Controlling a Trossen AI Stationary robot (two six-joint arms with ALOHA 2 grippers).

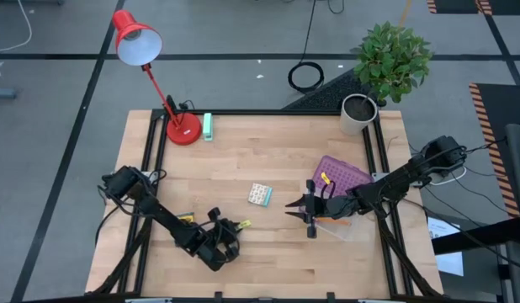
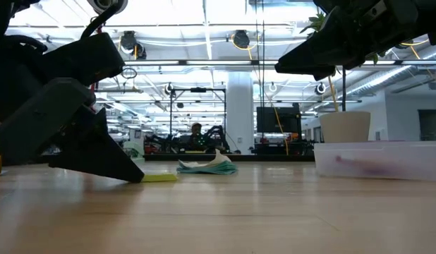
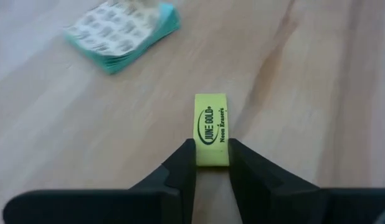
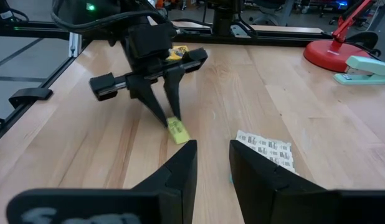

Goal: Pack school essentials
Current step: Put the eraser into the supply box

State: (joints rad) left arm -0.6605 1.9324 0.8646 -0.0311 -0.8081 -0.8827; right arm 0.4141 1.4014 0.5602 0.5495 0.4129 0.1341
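**Container.** Clear plastic bin (image 1: 354, 225) at the right side of the table (image 1: 277, 151), with a purple pouch or lid (image 1: 342, 175) at its far edge. The low view shows a pink-purple item lying in the bin; what it is cannot be told. An orange item and a small yellow one show at the bin and pouch, mostly covered by the right arm. Counted as packed, by judgement only.

**Yellow eraser** (image 3: 212, 129). Lies flat on the table, near edge, left of centre. Left gripper (image 3: 211, 163) is down at the tabletop with its fingers on either side of the eraser's near end, narrowly spread and touching or almost touching it. The eraser rests on the wood, not lifted. Judged: grasp in hand, transfer to the bin still to do.

**Patterned square pack** (image 1: 260, 195). Teal-edged, on open table at the centre, well apart from both grippers. Not packed.

**Small yellow object** (image 1: 185, 219). Beside the left arm, near the left edge; unidentified from here. Not packed.

**Right gripper** (image 1: 295, 204). Hangs above the table just left of the bin, fingers parted, nothing between them. Waiting.

**Not for packing.** Red desk lamp (image 1: 159, 84) and mint-green stapler (image 1: 208, 126) at the far left; potted plant (image 1: 386, 67) at the far right.

**Progress, as judged.** Partway: some items in the bin, at least two plainly outstanding.
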